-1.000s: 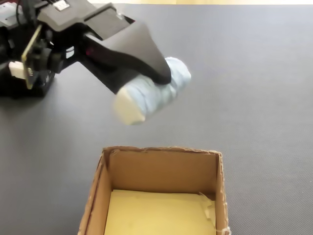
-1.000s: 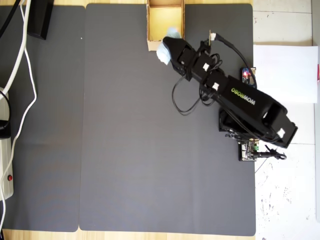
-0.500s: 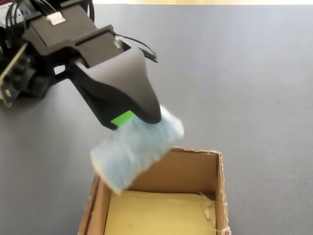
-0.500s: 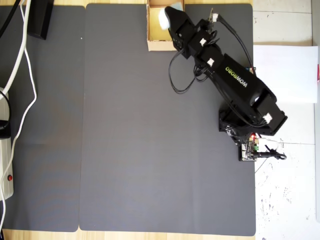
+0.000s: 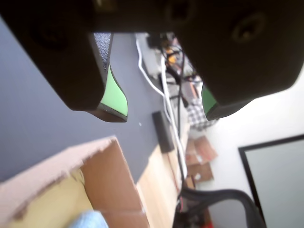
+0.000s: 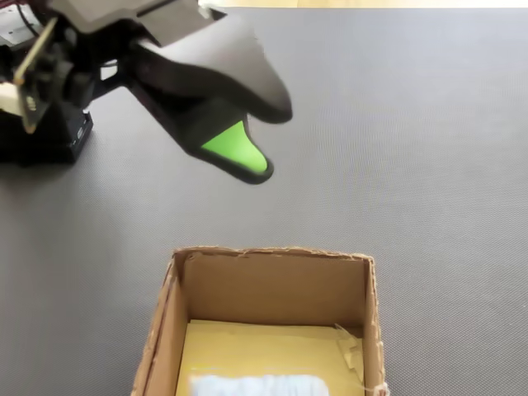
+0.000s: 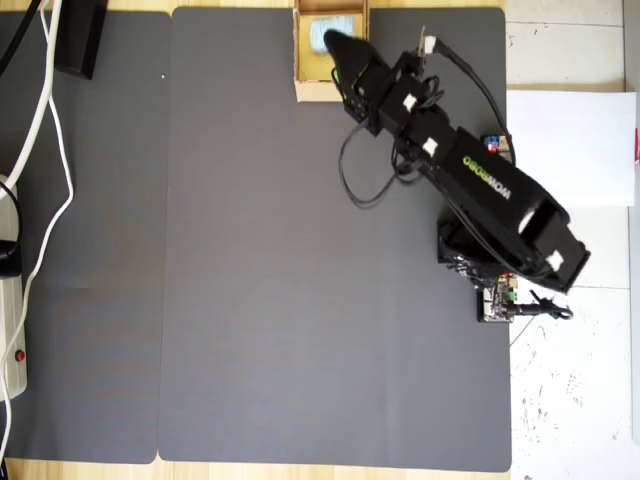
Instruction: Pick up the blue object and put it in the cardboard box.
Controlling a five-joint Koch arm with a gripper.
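The pale blue object [image 6: 260, 385] lies on the yellowish floor of the cardboard box [image 6: 272, 256], free of the gripper. In the wrist view it shows as a blue blur [image 5: 88, 219] low in the box [image 5: 109, 175]; the overhead view has it [image 7: 322, 35] inside the box [image 7: 299, 60] at the mat's top edge. My gripper [image 6: 268, 140] hangs open above and behind the box's far wall, with green pads [image 6: 235, 148] bare. Nothing sits between the jaws of the gripper [image 5: 164, 111] in the wrist view. Seen from overhead, the gripper [image 7: 340, 55] reaches over the box's right side.
A dark grey mat [image 7: 260, 300] covers the table. White cables [image 7: 40, 150] and a black block [image 7: 78, 40] lie along the left side. A white sheet [image 7: 570, 145] lies right of the mat, and the arm's base [image 7: 500, 270] stands at the mat's right edge.
The gripper has opened and let go of the blue object, which dropped into the box. The jaws have risen and drawn back from the box.
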